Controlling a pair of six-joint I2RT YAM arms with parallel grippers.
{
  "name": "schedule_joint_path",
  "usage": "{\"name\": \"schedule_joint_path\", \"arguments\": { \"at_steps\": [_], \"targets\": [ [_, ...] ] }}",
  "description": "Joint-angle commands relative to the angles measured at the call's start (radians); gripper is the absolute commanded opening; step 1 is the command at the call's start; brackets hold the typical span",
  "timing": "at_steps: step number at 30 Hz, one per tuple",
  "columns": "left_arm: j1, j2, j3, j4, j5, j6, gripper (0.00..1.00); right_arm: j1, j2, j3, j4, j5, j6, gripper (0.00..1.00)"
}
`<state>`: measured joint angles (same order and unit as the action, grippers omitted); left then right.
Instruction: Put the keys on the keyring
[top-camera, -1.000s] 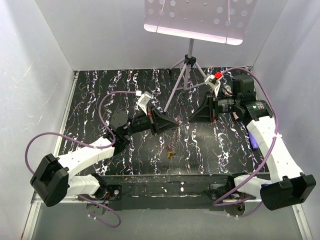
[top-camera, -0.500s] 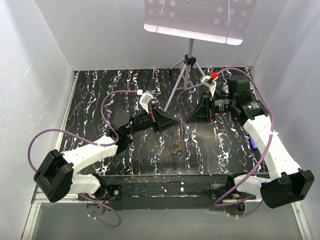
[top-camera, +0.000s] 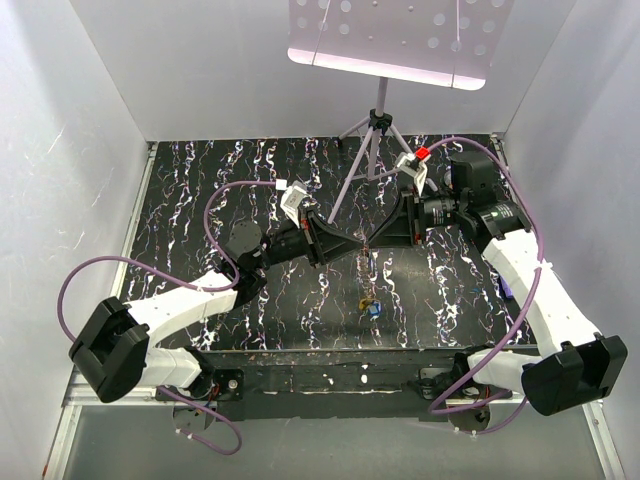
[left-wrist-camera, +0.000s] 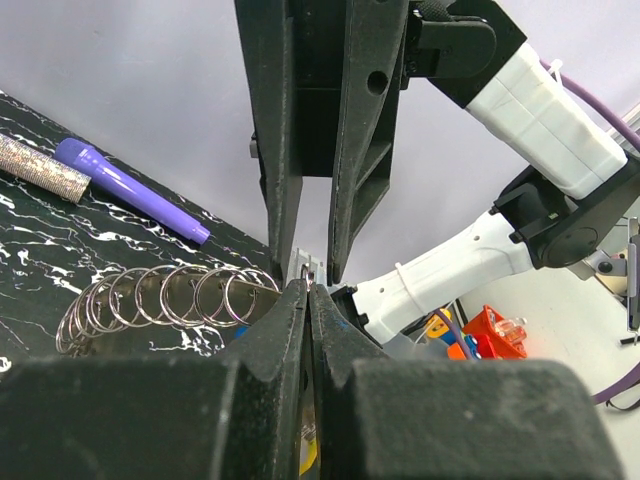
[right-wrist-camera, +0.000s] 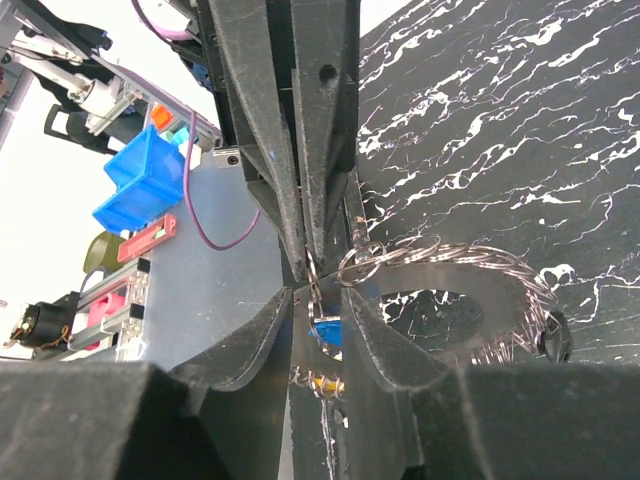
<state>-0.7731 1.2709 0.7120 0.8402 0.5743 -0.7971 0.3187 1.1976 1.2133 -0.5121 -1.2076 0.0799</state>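
Observation:
My two grippers meet tip to tip above the middle of the black table. The left gripper (top-camera: 357, 246) (left-wrist-camera: 307, 290) is shut on a small wire loop at the rim of the keyring (left-wrist-camera: 165, 298) (right-wrist-camera: 480, 290), a flat grey disc edged with wire rings. The right gripper (top-camera: 377, 238) (right-wrist-camera: 318, 300) has its jaws a little apart, with the disc's edge and a loop between them. I cannot see whether its pads press anything. Keys (top-camera: 371, 306) hang below the grippers. A blue key (right-wrist-camera: 328, 333) and a yellow key (right-wrist-camera: 327, 386) show between the right fingers.
A purple pen-like stick (left-wrist-camera: 130, 188) and a glittery tube (left-wrist-camera: 40, 170) lie on the table beyond the keyring. A tripod stand (top-camera: 375, 130) rises at the back centre. White walls close in the table on three sides.
Both grippers have drawn closer together, until their tips meet. The hanging keys have drifted to the right beneath them.

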Motion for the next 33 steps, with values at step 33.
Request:
{"name": "schedule_joint_path", "arguments": {
  "at_steps": [33],
  "targets": [
    [-0.031,-0.034,0.024,0.054,-0.062,-0.02,0.03,0.031,-0.009,-0.049,0.09,-0.01,0.06,0.01]
  ]
}}
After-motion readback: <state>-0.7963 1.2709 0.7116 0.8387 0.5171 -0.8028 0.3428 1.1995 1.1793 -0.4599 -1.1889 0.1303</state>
